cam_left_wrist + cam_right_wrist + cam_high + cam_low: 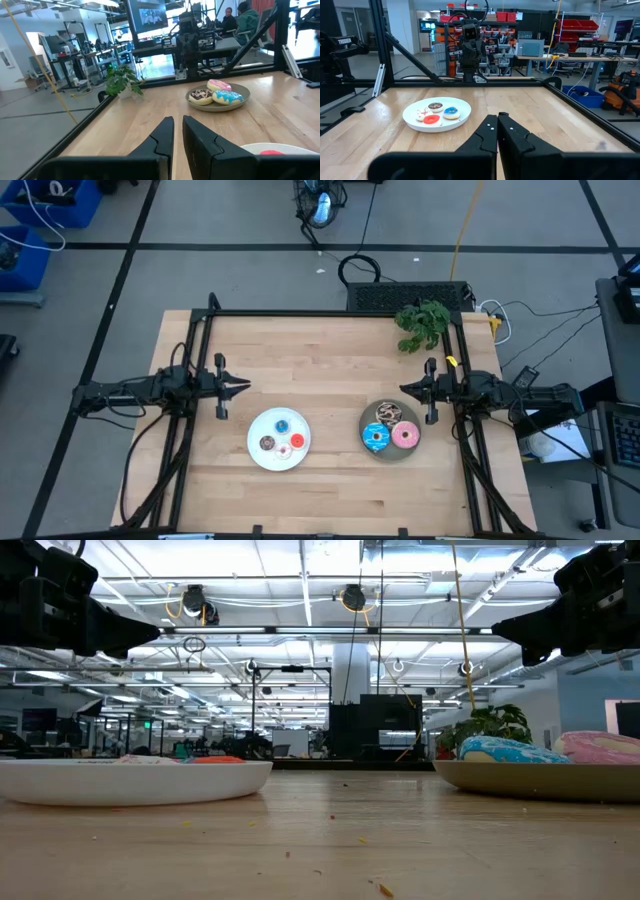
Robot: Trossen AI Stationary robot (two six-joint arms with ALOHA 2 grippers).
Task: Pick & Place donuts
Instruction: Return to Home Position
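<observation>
Neatly sorted, four tiny iced toy donuts (283,426) sit on the round white plate (258,427) and three larger toy donuts (377,437) on the round grey plate (392,454), the left gripper (245,386) slightly open and right gripper (403,389) closed, both empty alongside; light, stiff, probably slick, each looks best pinched across its band.

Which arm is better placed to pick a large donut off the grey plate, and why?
Likely the right. The right gripper hangs close by the grey plate; the left gripper sits across the table, nearer the white plate.
</observation>
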